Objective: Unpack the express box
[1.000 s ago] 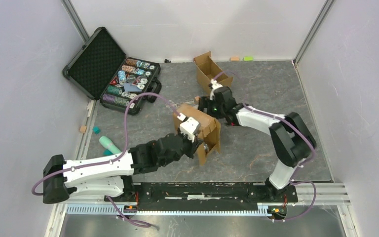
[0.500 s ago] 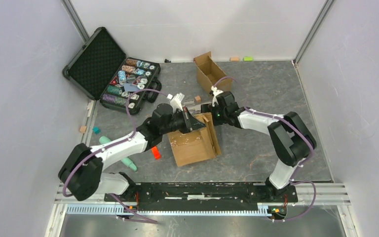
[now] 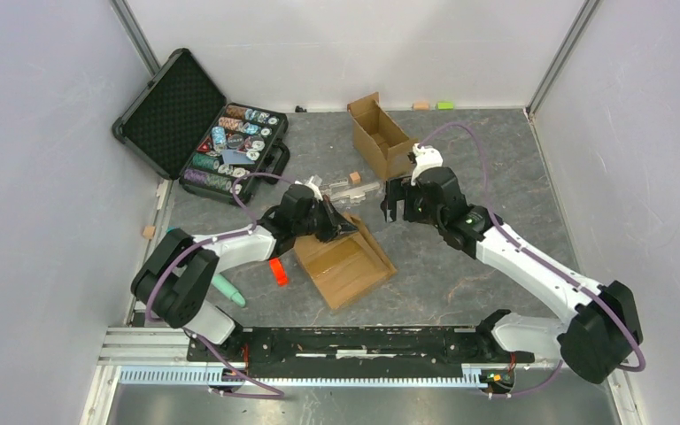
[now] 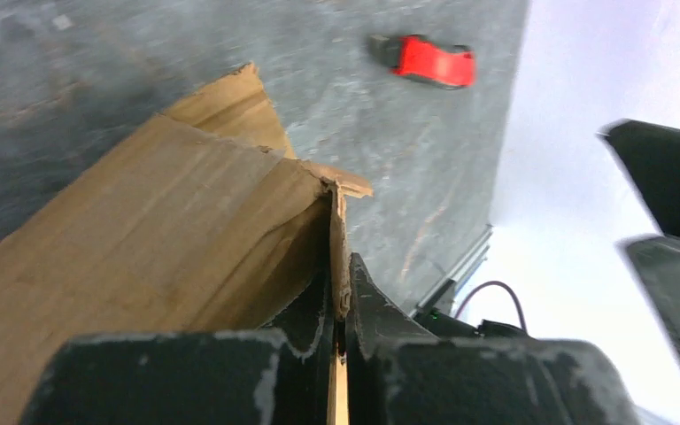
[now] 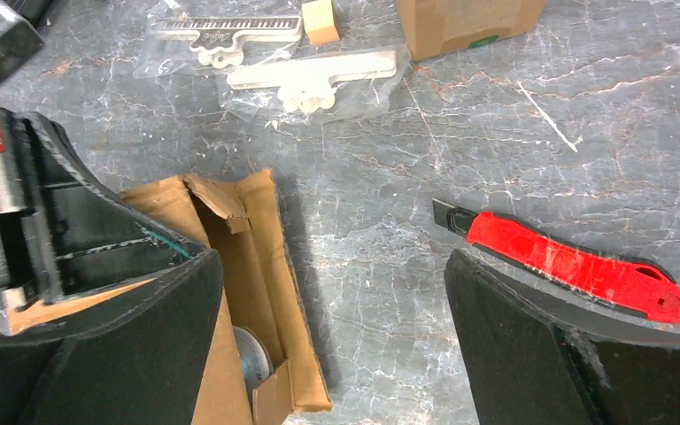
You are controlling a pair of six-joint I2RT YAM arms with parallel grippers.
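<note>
The express box [image 3: 347, 268], brown cardboard, lies open on the grey table, its open end toward the right. My left gripper [image 3: 340, 227] is shut on the thin edge of one flap [image 4: 340, 266] at that open end, with both fingers pressed flat on the card. My right gripper [image 3: 397, 200] hangs wide open over bare table just right of that end, holding nothing. In the right wrist view the box [image 5: 246, 257] shows its inside, where a round grey thing [image 5: 246, 354] lies. A red box cutter [image 5: 575, 266] lies beside the right finger.
A second, unlabelled cardboard box [image 3: 379, 135] stands at the back. Clear bags with white parts [image 3: 347, 187] and a small wooden block [image 5: 321, 19] lie left of my right gripper. An open black case of chips [image 3: 221, 146] is far left. A red object [image 3: 277, 272] and a mint-green item [image 3: 223, 289] lie near left.
The box went from standing on edge to lying flat. My left gripper moved to its open end and shut on the flap. My right gripper opened and drew back to the right.
</note>
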